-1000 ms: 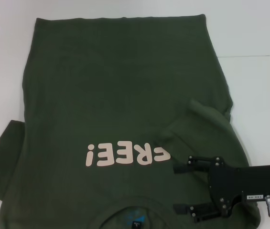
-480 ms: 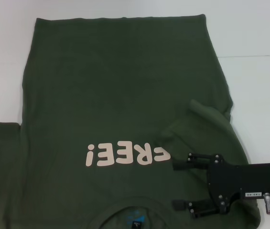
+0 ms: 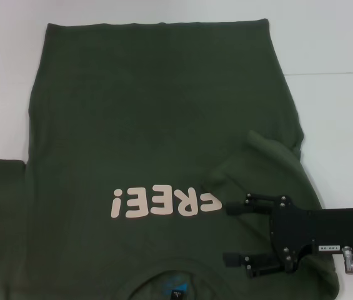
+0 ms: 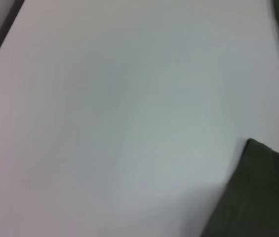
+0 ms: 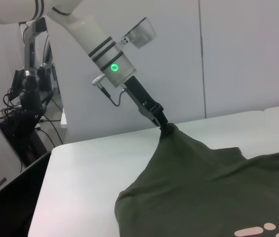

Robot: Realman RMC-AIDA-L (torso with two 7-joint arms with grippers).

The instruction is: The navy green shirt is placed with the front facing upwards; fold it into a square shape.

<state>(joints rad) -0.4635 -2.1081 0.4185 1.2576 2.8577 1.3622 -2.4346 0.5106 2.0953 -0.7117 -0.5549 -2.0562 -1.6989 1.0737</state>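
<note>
Cloth of the navy green shirt (image 3: 157, 137) is lying flat, lettering up, on the white table (image 3: 338, 44); beside the lettering the right gripper (image 3: 233, 232) is hovering, fingers spread, holding nothing; the left gripper (image 5: 163, 123) is pinching a sleeve, which has been drawn out flat.

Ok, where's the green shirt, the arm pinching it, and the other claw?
navy green shirt (image 3: 157, 112), head view, plain front above the letters.
left gripper (image 5: 162, 122), right wrist view, tip pinching the shirt's edge.
right gripper (image 3: 233, 232), head view, between its open fingers.
</note>
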